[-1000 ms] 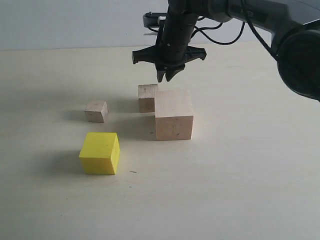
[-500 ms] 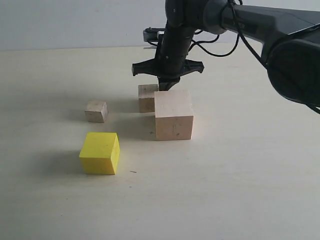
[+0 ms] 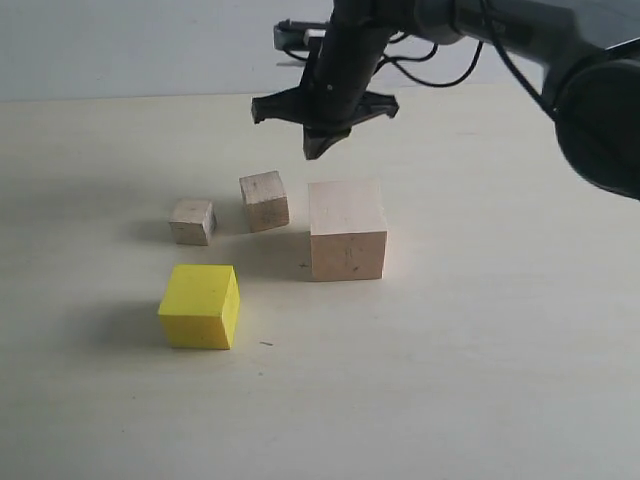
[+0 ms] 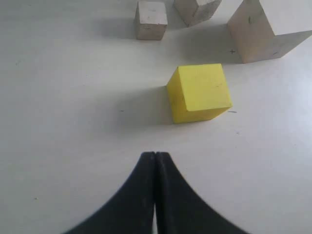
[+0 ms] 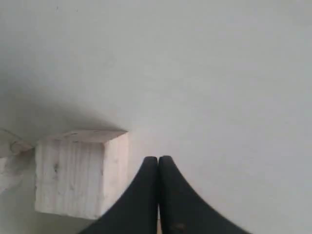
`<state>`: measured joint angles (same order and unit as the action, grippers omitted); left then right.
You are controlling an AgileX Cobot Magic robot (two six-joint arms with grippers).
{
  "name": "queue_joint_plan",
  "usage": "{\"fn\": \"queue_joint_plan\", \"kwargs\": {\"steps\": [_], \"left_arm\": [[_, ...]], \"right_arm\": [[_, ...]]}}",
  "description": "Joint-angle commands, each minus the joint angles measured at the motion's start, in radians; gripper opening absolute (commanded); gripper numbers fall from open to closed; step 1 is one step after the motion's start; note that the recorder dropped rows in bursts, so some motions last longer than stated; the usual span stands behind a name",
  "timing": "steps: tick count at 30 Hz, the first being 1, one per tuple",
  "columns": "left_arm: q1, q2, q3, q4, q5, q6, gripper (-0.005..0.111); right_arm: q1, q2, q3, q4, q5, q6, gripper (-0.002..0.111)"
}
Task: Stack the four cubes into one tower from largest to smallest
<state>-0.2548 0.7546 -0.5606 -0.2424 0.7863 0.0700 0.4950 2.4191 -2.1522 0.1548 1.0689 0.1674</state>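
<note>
All four cubes rest apart on the table. The large bare-wood cube (image 3: 347, 230) (image 4: 270, 27) is at centre. A small wood cube (image 3: 265, 200) (image 4: 197, 9) sits skewed to its left, and the smallest wood cube (image 3: 192, 221) (image 4: 151, 19) is further left. The yellow cube (image 3: 200, 305) (image 4: 200, 92) is nearest the front. My right gripper (image 3: 315, 150) (image 5: 158, 158) hovers shut and empty above and behind the small wood cube. A pale wood cube (image 5: 80, 170) lies beside its tips; which one I cannot tell. My left gripper (image 4: 155, 155) is shut and empty, short of the yellow cube.
The pale table (image 3: 480, 350) stretches bare to the right and front of the cubes. A pale wall (image 3: 120, 45) rises behind its far edge. The right arm (image 3: 520, 40) reaches in from the upper right.
The small wood cube has slid left, away from the large cube, and turned. The right gripper dipped beside it, then rose and shifted slightly left.
</note>
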Motion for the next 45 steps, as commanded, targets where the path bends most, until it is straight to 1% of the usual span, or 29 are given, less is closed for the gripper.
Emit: {"fn": "queue_joint_plan", "kwargs": {"steps": [1,3,8,15,19,21,24,26,29,45], "left_arm": [[-0.005,0.002,-0.007,-0.001,-0.011,0.002,0.000],[-0.005,0.002,-0.007,-0.001,-0.011,0.002,0.000],[-0.005,0.002,-0.007,-0.001,-0.017,0.002,0.000],[-0.005,0.002,-0.007,-0.001,-0.015,0.002,0.000],[-0.005,0.002,-0.007,-0.001,-0.015,0.000,0.000],[-0.005,0.002,-0.007,-0.001,-0.021,0.000,0.000],[-0.005,0.002,-0.007,-0.001,-0.039,0.000,0.000],[-0.005,0.002,-0.007,-0.001,-0.046,0.000,0.000],[-0.005,0.002,-0.007,-0.001,-0.046,0.000,0.000],[-0.005,0.002,-0.007,-0.001,-0.045,0.002,0.000]], "right_arm": [[-0.009,-0.116,-0.010,-0.195,0.089,0.019,0.000],[-0.022,-0.141,-0.008,-0.227,0.148,0.024,0.000],[-0.064,-0.152,0.036,-0.217,0.152,0.045,0.000],[-0.065,-0.196,0.184,-0.215,0.152,0.083,0.000],[-0.065,-0.229,0.296,-0.215,0.150,0.090,0.000],[-0.065,-0.269,0.421,-0.180,0.062,0.098,0.000],[-0.065,-0.320,0.591,-0.047,-0.070,0.070,0.000],[-0.065,-0.324,0.648,0.050,-0.125,0.029,0.000],[-0.065,-0.324,0.679,0.165,-0.185,-0.036,0.000],[-0.065,-0.326,0.679,0.174,-0.120,-0.008,0.000]]}}
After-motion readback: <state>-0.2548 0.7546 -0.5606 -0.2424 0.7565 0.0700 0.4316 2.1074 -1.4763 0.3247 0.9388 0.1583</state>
